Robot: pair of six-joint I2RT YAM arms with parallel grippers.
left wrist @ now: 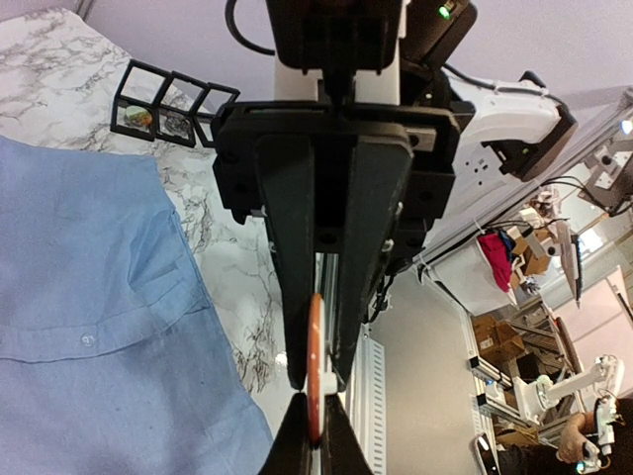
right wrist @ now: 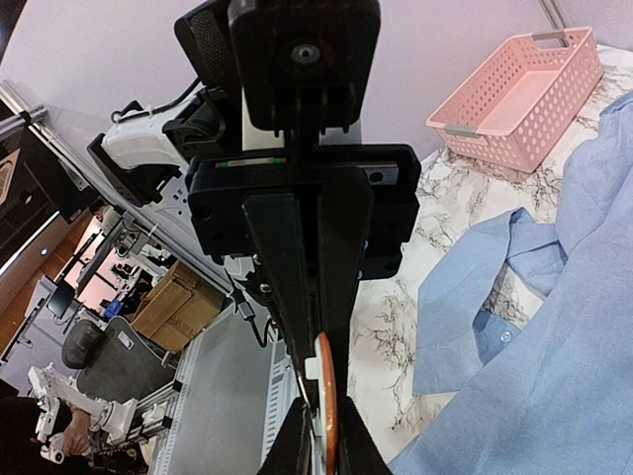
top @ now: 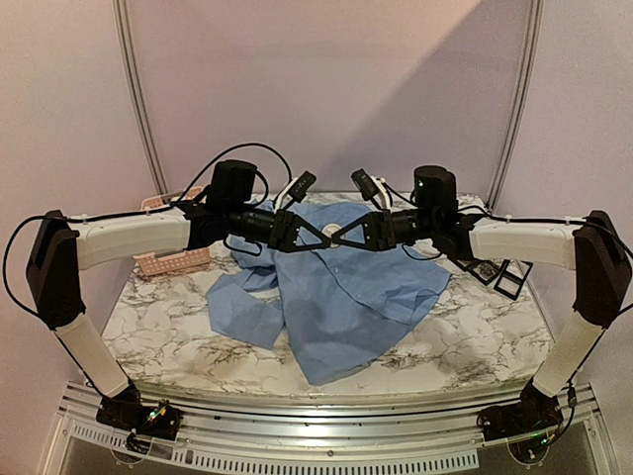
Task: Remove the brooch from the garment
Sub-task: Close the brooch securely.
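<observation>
Orange disc brooch [left wrist: 314, 366] sits above the crumpled light blue button-up shirt [top: 336, 297], pinched by left end effector [left wrist: 315, 435] and right end effector [right wrist: 321, 435] together; removal appears complete, set-down outstanding.

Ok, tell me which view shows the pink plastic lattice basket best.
Right wrist: the pink plastic basket shows nearly whole, inside and rim. Top external shows only pieces around the left arm crossing it. Left wrist misses it.
</observation>
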